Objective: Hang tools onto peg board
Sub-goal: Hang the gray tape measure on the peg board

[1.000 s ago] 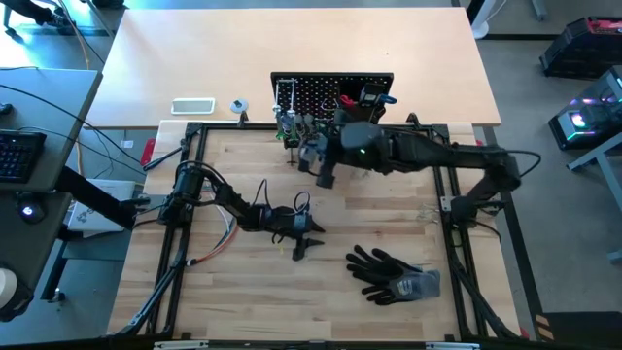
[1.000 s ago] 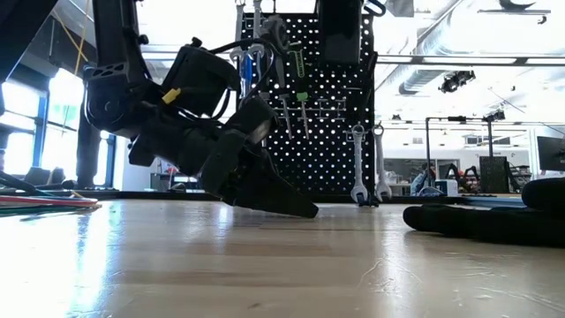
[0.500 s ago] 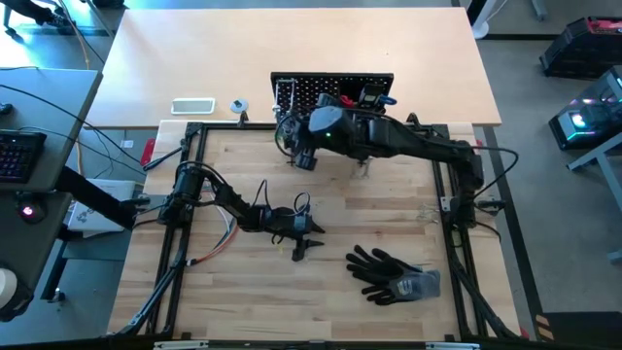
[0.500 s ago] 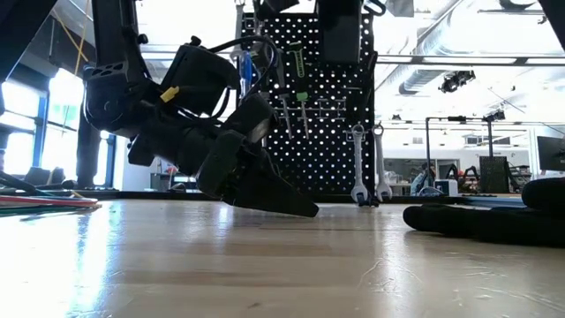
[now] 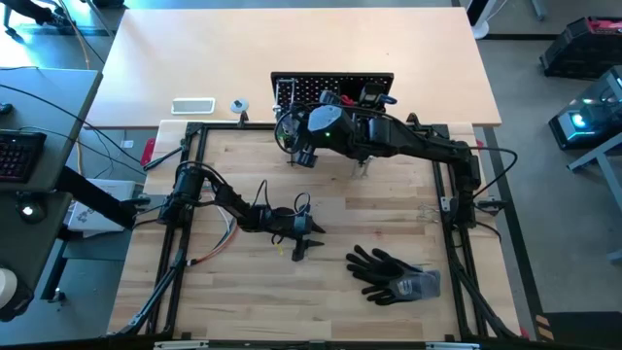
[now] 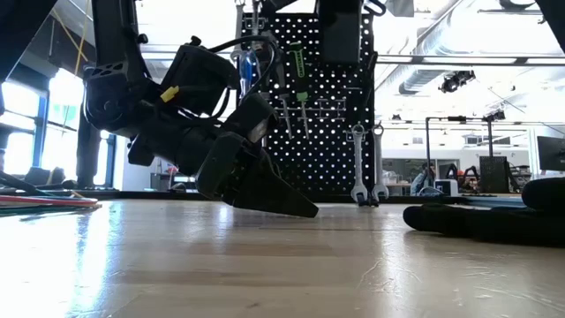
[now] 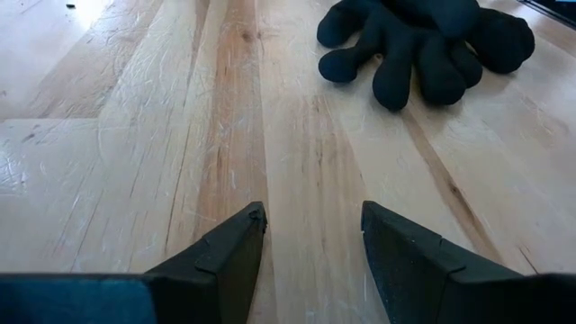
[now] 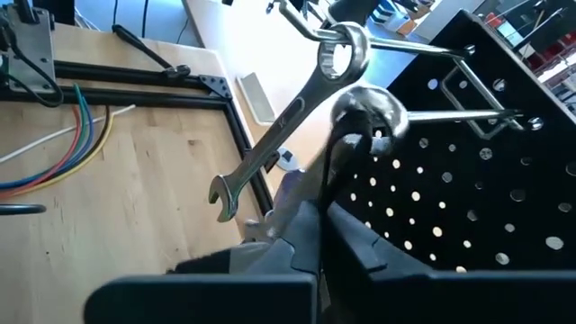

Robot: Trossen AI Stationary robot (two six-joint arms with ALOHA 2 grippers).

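Right gripper (image 8: 328,202) raised at the far edge of the table, against the left end of the peg board (image 5: 335,87), fingers clamped tight on a silver wrench (image 8: 288,117). Ring end of wrench close to a metal hook (image 8: 450,114), apparently not yet over it. Risked slipping off and dropping if released before seated. Left gripper (image 7: 310,238) low near the table's middle, fingers parted and empty, black gloves (image 7: 423,40) ahead.
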